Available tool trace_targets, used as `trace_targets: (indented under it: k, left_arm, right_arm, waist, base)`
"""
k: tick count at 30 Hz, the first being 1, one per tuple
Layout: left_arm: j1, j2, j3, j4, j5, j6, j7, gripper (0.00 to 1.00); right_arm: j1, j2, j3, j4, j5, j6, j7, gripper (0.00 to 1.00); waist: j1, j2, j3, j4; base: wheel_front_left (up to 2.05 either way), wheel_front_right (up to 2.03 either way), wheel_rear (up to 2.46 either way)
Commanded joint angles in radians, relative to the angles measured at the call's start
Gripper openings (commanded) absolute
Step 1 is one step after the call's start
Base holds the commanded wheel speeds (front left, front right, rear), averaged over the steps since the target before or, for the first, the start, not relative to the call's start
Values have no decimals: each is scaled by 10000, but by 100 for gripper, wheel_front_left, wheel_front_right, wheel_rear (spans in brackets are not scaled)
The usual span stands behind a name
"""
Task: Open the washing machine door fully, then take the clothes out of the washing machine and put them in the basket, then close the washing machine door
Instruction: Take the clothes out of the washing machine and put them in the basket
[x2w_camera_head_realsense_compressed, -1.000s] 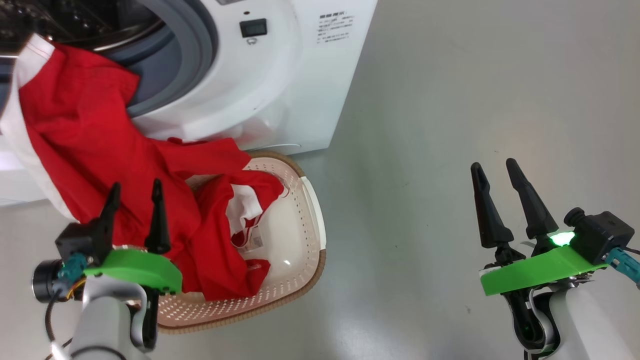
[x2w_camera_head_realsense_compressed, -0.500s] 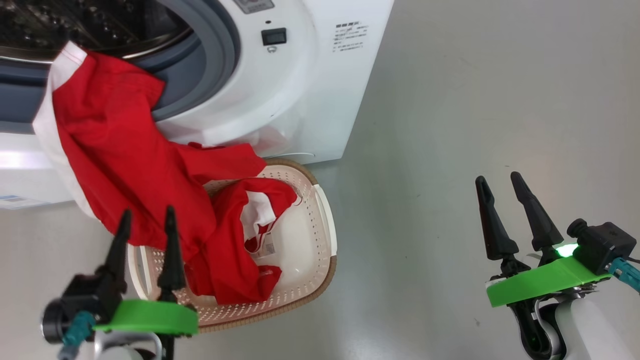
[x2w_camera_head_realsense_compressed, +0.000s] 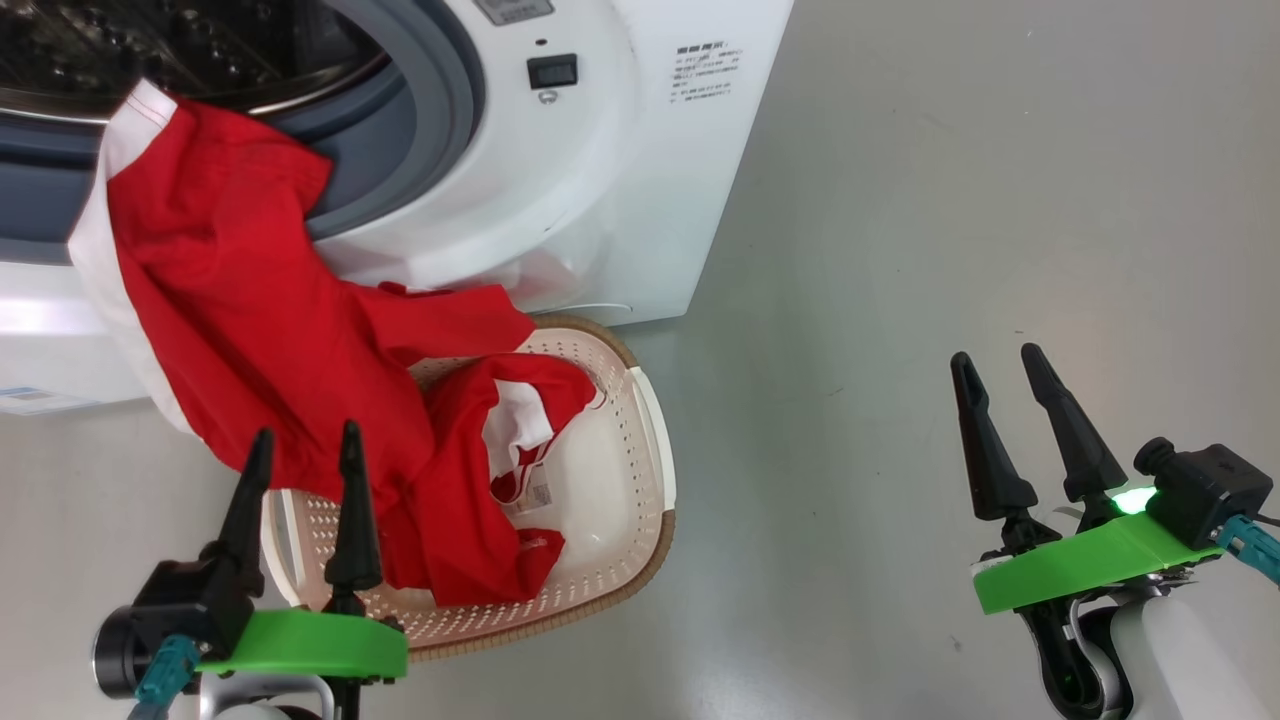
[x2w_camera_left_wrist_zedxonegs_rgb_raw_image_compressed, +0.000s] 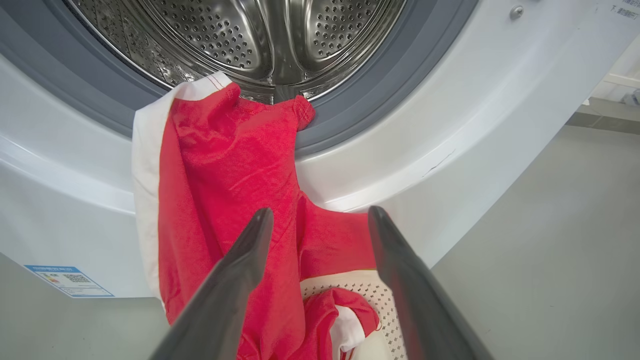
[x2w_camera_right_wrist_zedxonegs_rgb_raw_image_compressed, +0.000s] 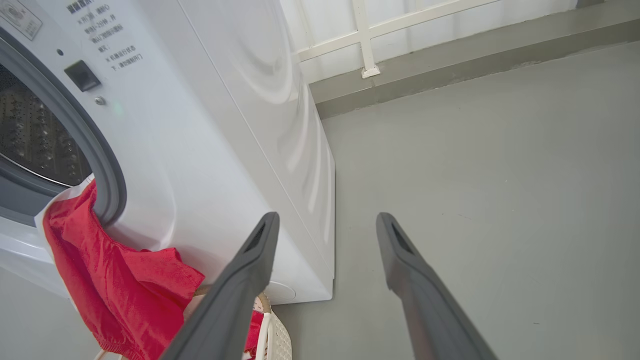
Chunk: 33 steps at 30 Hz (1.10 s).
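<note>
The red clothes (x2w_camera_head_realsense_compressed: 260, 330) with white trim hang from the grey ring of the washing machine (x2w_camera_head_realsense_compressed: 600, 180) down into the cream basket (x2w_camera_head_realsense_compressed: 610, 480) on the floor before it. One end still lies on the drum's lip (x2w_camera_left_wrist_zedxonegs_rgb_raw_image_compressed: 235, 100). My left gripper (x2w_camera_head_realsense_compressed: 305, 450) stands open near the basket's near-left rim, just in front of the hanging fabric, holding nothing. In the left wrist view the clothes (x2w_camera_left_wrist_zedxonegs_rgb_raw_image_compressed: 240, 200) hang between and beyond its fingers. My right gripper (x2w_camera_head_realsense_compressed: 995, 362) is open over bare floor to the right. The washing machine door is out of view.
Grey floor (x2w_camera_head_realsense_compressed: 950, 200) spreads to the right of the machine. A low grey kerb and white railing (x2w_camera_right_wrist_zedxonegs_rgb_raw_image_compressed: 370, 55) run behind it in the right wrist view. A blue-and-white label (x2w_camera_left_wrist_zedxonegs_rgb_raw_image_compressed: 67, 281) sits low on the machine's front.
The head camera has shifted, so the whole scene sits lower and further right. My left gripper has drawn back and up from the cloth toward the basket's near rim. The right gripper is unchanged.
</note>
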Motion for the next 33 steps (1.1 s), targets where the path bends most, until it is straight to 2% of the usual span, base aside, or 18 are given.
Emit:
trace_targets:
  k: [1,9,15,23,33]
  left_arm:
    - [-119,161,303,-217,-32,30,-51,100]
    - [-1020,160,620,591,-26,-131,-51,100]
    - [-2509,160,1120,2185,306,-272,-51,100]
    - [-4301,293,1414,5076,909,-271,-51,100]
    - [-5665,618,1679,6771,1265,-181,-51,100]
  right_arm:
    - [114,-92,184,-207,-33,65,-63,100]
    - [46,-49,155,-219,-50,65,-63,100]
    - [-102,-22,196,-226,-53,65,-63,100]
    - [-355,98,466,-175,8,65,-63,100]
    - [-457,248,498,-217,31,65,-63,100]
  waist:
    - [0,0,14,11]
    - [0,0,165,94]
    - [0,0,330,37]
    - [0,0,528,-363]
    - [0,0,824,-786]
  base:
    - [0,0,0]
    - [0,0,0]
    - [0,0,0]
    - [0,0,0]
    - [0,0,0]
